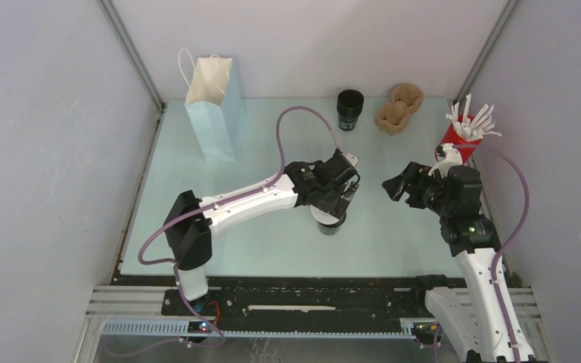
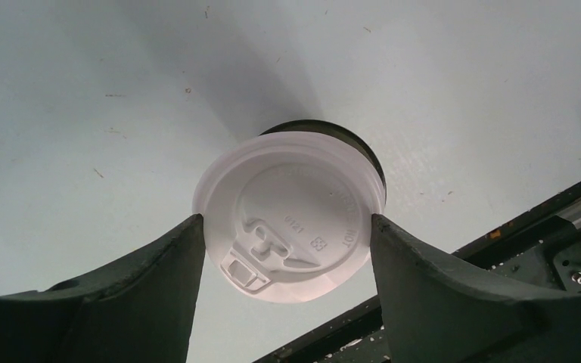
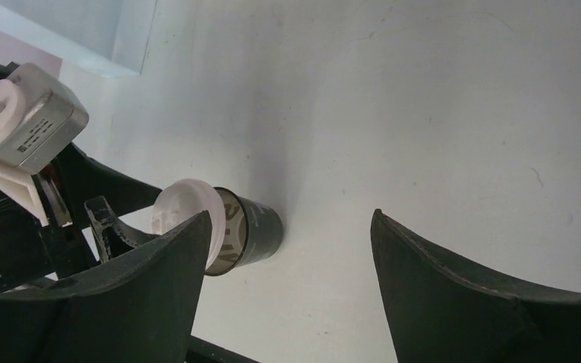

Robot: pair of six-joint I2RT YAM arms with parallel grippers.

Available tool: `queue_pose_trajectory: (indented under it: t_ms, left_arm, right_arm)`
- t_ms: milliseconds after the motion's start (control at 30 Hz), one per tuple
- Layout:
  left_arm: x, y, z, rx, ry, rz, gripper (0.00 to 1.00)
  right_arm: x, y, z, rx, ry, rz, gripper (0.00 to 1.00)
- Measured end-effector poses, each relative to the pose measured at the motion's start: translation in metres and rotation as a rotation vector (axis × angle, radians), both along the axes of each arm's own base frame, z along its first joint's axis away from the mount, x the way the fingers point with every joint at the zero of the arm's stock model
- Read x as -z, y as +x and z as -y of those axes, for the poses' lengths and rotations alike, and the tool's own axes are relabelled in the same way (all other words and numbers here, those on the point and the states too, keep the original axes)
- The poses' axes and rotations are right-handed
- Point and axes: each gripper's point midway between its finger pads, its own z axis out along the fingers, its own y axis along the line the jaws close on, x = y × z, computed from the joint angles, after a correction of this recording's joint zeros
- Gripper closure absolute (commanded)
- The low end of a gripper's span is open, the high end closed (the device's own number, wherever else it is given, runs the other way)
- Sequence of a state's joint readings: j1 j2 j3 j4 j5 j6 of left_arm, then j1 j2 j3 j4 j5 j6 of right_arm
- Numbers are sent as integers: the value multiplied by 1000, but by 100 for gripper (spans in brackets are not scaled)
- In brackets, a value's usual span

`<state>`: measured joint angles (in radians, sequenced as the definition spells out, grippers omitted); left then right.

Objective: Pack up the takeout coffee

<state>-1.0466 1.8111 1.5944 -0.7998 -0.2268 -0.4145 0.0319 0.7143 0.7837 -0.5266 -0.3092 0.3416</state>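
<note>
The takeout coffee's lid is held in the left hand (image 2: 286, 221), above the open cup. Lower it onto the cup and press it on.

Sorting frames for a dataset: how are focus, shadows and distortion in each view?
Top external: even soft light, sharp throughout. Left wrist: the white domed plastic lid held above the small black cup is crisp, its embossing visible, a soft shadow behind it; the fingers of the left gripper are dark and featureless. Right wrist: that cup appears tipped by the camera angle; the fingers of the right gripper loom dark, soft-edged.
</note>
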Motion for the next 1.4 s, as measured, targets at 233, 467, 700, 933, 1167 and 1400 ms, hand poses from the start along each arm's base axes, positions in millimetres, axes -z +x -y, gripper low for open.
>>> queue_pose_trajectory:
  t_ms: [233, 467, 700, 933, 1167, 1400]
  left_arm:
    - [4, 1, 3, 10, 11, -2, 31]
    - [7, 3, 6, 20, 19, -6, 30]
    - [16, 1, 8, 32, 31, -28, 27]
    - [17, 0, 7, 33, 37, -33, 27]
    - [7, -1, 13, 44, 39, -23, 26]
    - [-15, 3, 22, 47, 18, 15, 27]
  right_arm:
    - [-1, -3, -5, -26, 12, 5, 14]
    - [-4, -4, -6, -34, 18, 15, 14]
    - [-4, -4, -6, -37, 20, 17, 14]
    - [-5, -5, -7, -44, 23, 20, 14]
    - [-6, -7, -9, -51, 26, 26, 14]
    - [-5, -7, -8, -51, 26, 23, 15]
